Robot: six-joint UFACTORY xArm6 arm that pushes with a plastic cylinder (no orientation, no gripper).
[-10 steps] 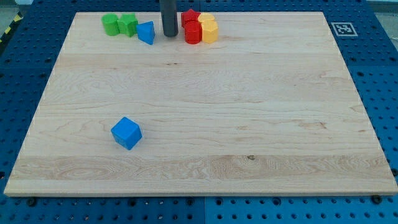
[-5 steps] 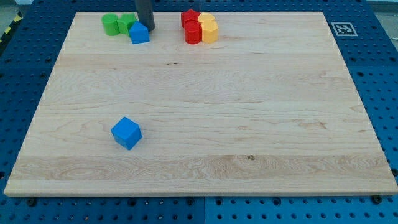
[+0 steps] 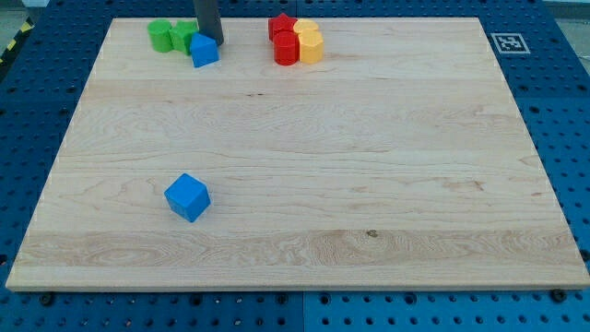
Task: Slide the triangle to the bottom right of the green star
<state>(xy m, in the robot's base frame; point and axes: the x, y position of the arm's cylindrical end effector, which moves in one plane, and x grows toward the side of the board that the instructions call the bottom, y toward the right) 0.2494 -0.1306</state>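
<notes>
The wooden board (image 3: 304, 157) fills most of the view, and nearly all of it lies bare; everything that matters is crowded along the far edge. On the near left sits a blue cube (image 3: 188, 197), well apart from the rest and out of my way. At the far edge, about the centre, a red star (image 3: 279, 23), a red block (image 3: 287, 48) and a yellow block (image 3: 310, 43) stand bunched together, touching.

Far left is my working group: a green block (image 3: 160, 35), the green star (image 3: 182, 35) beside it, and the blue triangle (image 3: 204, 51) touching the star's near-right side. My tip (image 3: 209, 39) has nothing to grasp with; it rests against the triangle's far-right face, just right of the star.

So the triangle lies near and slightly left of my tip. I judge it already about where the task wants it. Any further push should be small and towards me, since the board's far edge is close behind and the star blocks the left.
</notes>
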